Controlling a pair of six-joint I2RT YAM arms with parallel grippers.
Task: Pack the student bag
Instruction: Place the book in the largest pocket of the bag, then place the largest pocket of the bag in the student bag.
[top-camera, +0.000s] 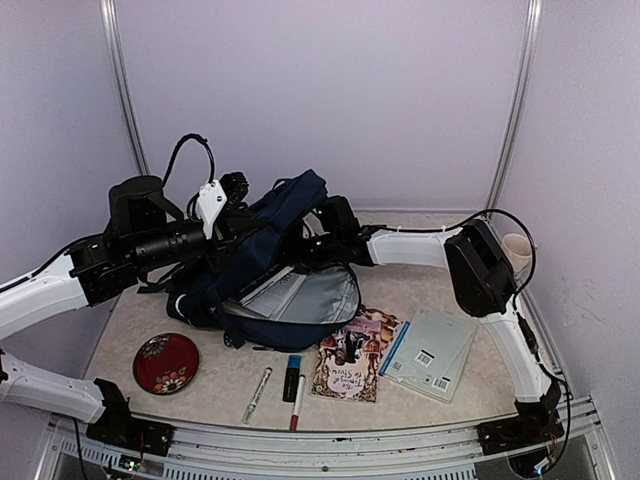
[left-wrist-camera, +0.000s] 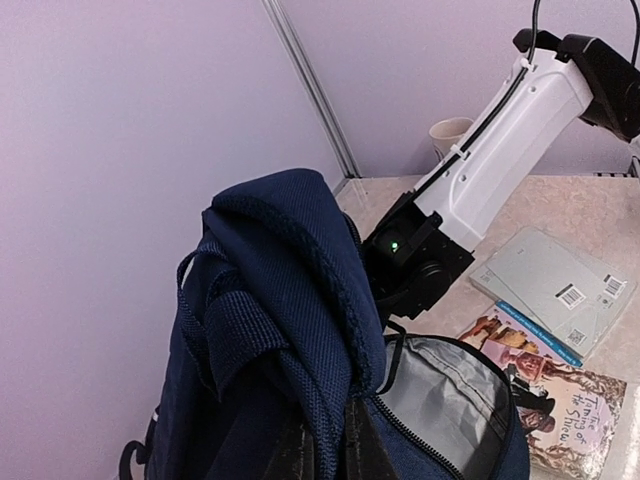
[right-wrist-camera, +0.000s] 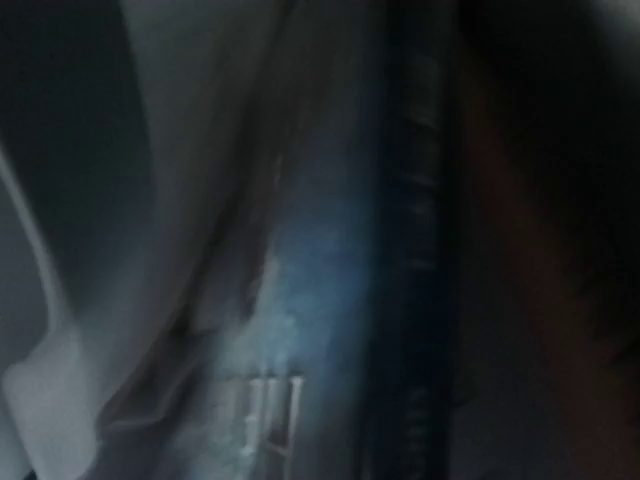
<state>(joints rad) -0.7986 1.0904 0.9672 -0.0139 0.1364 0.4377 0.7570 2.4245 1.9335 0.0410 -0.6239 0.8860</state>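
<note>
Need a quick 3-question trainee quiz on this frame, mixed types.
1. True or false: the student bag is zipped shut.
2. Pick one: the red plate lies A) on the left arm's side of the bag, B) on the right arm's side, C) inside the bag.
3. Short answer: what is the left gripper pinching?

Key: 1 false, it gapes open and the grey lining shows. 2 A. 3 the bag's upper fabric.

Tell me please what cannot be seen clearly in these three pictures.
Right tool: top view, fingertips hidden inside the student bag; open or shut unknown.
Right wrist view: dark and blurred, nothing identifiable.
Papers in the bag: top view, print too small.
Cup: top view, partly behind the right arm.
</note>
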